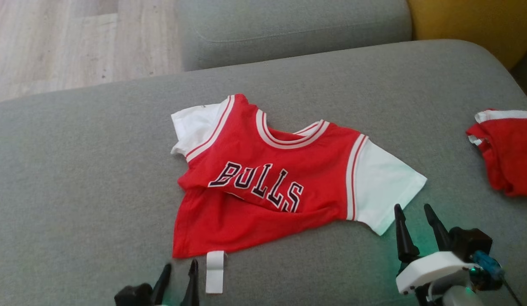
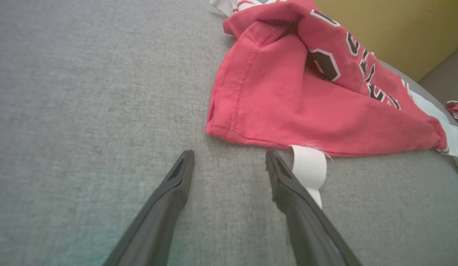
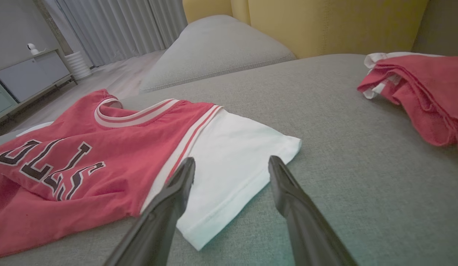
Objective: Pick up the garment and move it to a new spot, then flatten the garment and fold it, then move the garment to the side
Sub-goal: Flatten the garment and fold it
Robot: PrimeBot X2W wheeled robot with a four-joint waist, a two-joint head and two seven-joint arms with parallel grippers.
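Left gripper (image 1: 181,267), right gripper (image 1: 412,209): jaws spread wide, nothing held. White tag (image 1: 215,272) noted at hem, beside left fingers. Garment (image 1: 263,178) laid rumpled mid-sofa (image 1: 76,170), lettered "BULLS". Second red garment (image 1: 505,148) noted at right. Curtains (image 3: 114,26) recorded in right wrist view.

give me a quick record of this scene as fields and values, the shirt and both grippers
surface: grey sofa cushion
garment: red shirt, front up, creased across the lettering
tag: white tag sticking out at the hem
left gripper: open, empty, just short of the hem, beside the tag
right gripper: open, empty, at the white sleeve
other: second red garment, bunched, at the robot's right
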